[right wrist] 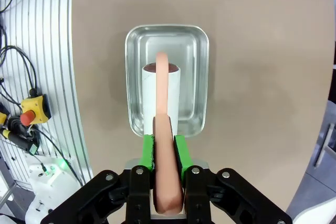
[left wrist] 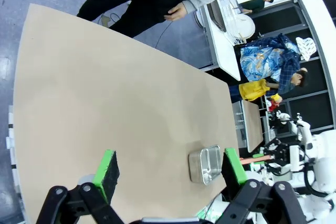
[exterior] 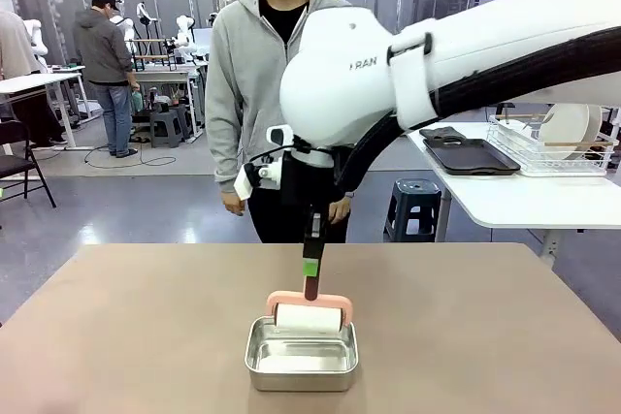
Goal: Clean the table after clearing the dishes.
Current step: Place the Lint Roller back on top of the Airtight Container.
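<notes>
The tan-brown table stretches across the front view. My right gripper hangs above its near middle, shut on the pink handle of a white lint roller. In the right wrist view, my right gripper has green pads clamping the handle, and the roller hangs above a steel pan. My left gripper is open with nothing in it, high above the table. A white plate stands in a wire rack on the white side table, beside a dark tray.
The steel pan rests near the table's front edge, also seen small as the pan. A person in a grey hoodie stands at the far side, hands low. A stool is beyond the table.
</notes>
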Tool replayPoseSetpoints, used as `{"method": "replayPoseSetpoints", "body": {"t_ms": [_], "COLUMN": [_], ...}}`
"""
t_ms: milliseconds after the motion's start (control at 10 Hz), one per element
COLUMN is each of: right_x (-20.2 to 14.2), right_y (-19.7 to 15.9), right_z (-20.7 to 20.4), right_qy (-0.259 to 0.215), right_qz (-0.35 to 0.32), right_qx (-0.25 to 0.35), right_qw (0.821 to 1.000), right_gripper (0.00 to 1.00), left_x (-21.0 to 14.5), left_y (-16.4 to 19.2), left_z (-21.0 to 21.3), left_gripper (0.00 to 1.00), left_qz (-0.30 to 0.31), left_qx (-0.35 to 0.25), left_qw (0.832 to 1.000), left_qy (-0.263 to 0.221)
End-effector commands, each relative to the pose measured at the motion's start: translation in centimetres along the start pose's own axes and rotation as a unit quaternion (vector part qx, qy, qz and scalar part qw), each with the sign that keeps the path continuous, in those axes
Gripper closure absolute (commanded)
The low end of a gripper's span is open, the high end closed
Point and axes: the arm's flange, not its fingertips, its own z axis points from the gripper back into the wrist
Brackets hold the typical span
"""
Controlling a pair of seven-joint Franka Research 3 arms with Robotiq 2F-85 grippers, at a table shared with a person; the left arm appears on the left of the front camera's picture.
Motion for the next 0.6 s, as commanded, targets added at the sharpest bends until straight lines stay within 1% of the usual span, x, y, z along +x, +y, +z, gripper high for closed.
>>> {"method": "replayPoseSetpoints", "body": {"t_ms": [0, 100, 300, 500], "right_x": [1.7, 2.1, 2.5, 2.6], "right_y": [-0.5, -1.0, -1.7, -2.3], "right_z": [-0.9, -1.6, -2.4, -3.2], "right_qy": [0.014, 0.022, 0.017, 0.019], "right_qz": [0.020, 0.024, 0.035, 0.032], "right_qx": [0.008, 0.006, 0.006, -0.002], "right_qw": [1.000, 0.999, 0.999, 0.999], "right_gripper": [0.79, 0.79, 0.79, 0.79], "left_x": [0.2, 0.2, 0.2, 0.2], "left_y": [-0.1, -0.1, -0.1, -0.1], "left_z": [0.3, 0.3, 0.3, 0.3], "left_gripper": [0.00, 0.00, 0.00, 0.00], "left_qz": [-0.002, -0.002, -0.002, -0.002], "left_qx": [-0.002, -0.002, -0.002, -0.002], "left_qw": [1.000, 1.000, 1.000, 1.000], "left_qy": [0.001, 0.001, 0.001, 0.001]}}
